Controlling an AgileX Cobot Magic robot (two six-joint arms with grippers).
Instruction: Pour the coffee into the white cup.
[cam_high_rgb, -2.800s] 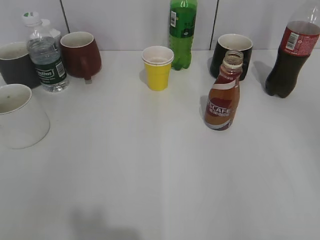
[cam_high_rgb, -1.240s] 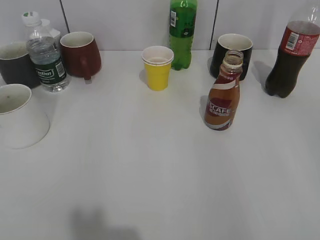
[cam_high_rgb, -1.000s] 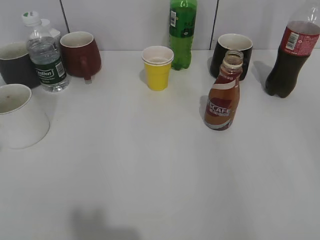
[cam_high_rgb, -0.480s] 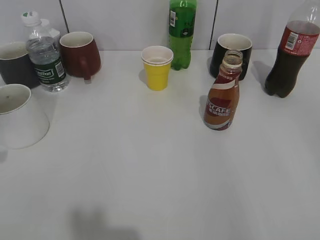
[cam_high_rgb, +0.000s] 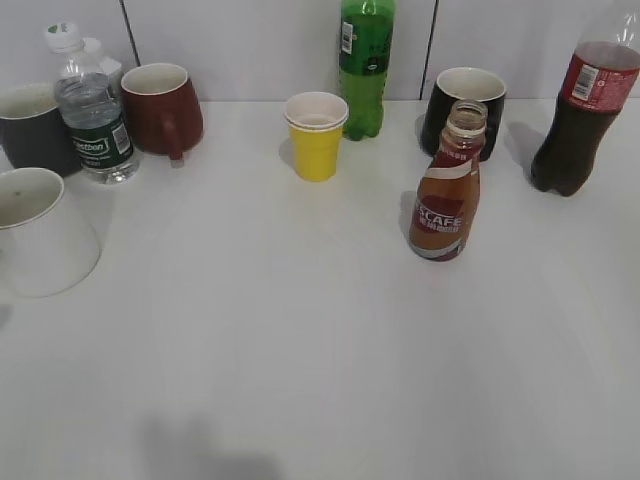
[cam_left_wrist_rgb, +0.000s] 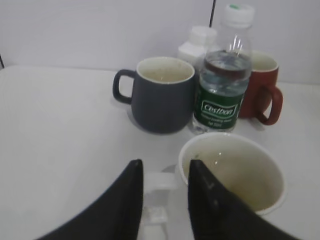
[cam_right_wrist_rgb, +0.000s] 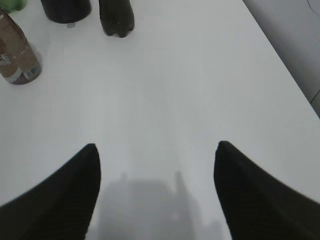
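The coffee (cam_high_rgb: 445, 205) is a small curvy bottle with a red-and-white label and no cap. It stands upright right of the table's centre and shows at the top left of the right wrist view (cam_right_wrist_rgb: 17, 60). The white cup (cam_high_rgb: 40, 240) stands at the left edge. In the left wrist view my left gripper (cam_left_wrist_rgb: 165, 165) has its two dark fingers part open on either side of the handle of the white cup (cam_left_wrist_rgb: 235, 170), which holds nothing. My right gripper (cam_right_wrist_rgb: 156, 146) is open and empty over bare table. Neither gripper shows in the exterior view.
Behind the white cup stand a dark grey mug (cam_high_rgb: 30, 130), a water bottle (cam_high_rgb: 92, 110) and a red-brown mug (cam_high_rgb: 160, 105). A yellow paper cup (cam_high_rgb: 316, 135), a green bottle (cam_high_rgb: 365, 60), a black mug (cam_high_rgb: 462, 105) and a cola bottle (cam_high_rgb: 580, 110) line the back.
The white cup still stands at the left edge and a faint shadow shows beside its base. The coffee and the other things have not moved.
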